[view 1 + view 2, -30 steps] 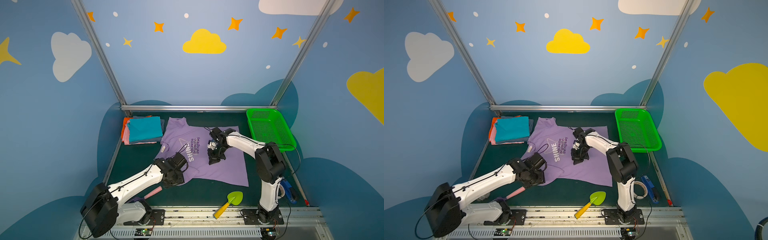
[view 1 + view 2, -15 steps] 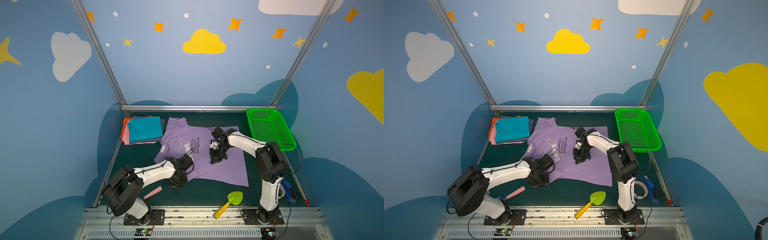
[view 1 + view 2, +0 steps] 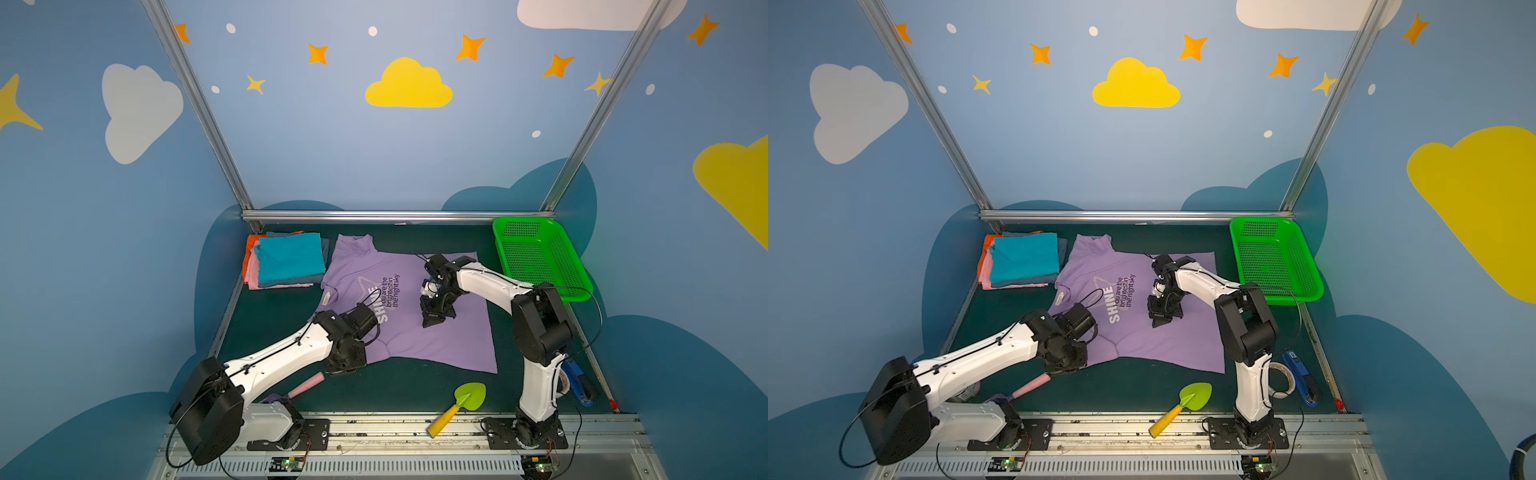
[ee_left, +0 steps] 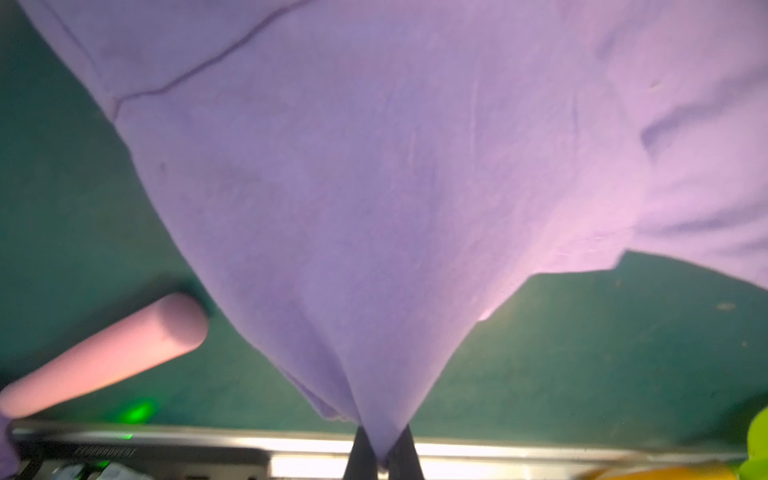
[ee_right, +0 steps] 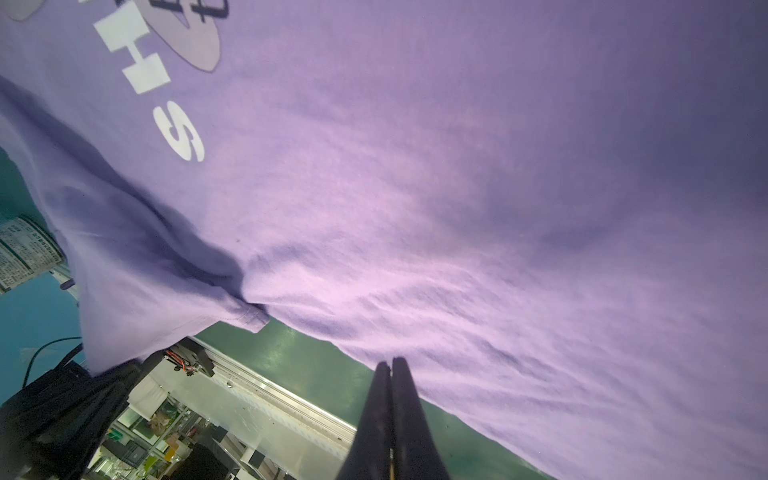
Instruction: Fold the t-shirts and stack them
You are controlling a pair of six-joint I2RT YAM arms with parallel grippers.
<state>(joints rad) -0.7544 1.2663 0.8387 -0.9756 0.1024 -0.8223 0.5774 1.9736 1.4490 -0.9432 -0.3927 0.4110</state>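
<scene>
Dark green counter [image 3: 415, 390] holds a folded stack of t-shirts [image 3: 286, 259] at far left, while the lavender t-shirt [image 3: 436, 332] lies spread mid-counter, not yet folded: left claw [image 4: 381, 449] clamped shut on its near-left edge, right claw [image 5: 391, 370] closed, gripping nothing visible.

Could not read the neck label [image 3: 326, 298] of the lavender t-shirt [image 3: 436, 340]. Saw only edges of lower t-shirts [image 3: 278, 285] under the teal t-shirt [image 3: 289, 257]. Found pink handle [image 4: 104, 357] cut by view edge.

Seen in both top views from high at the front, tilted down, far enough back for the whole table [image 3: 374, 395]; near-identical sights. From each wrist, very close over the purple shirt [image 4: 374, 166], facing the front rail [image 4: 540, 451]. Shirt shared by all four.
</scene>
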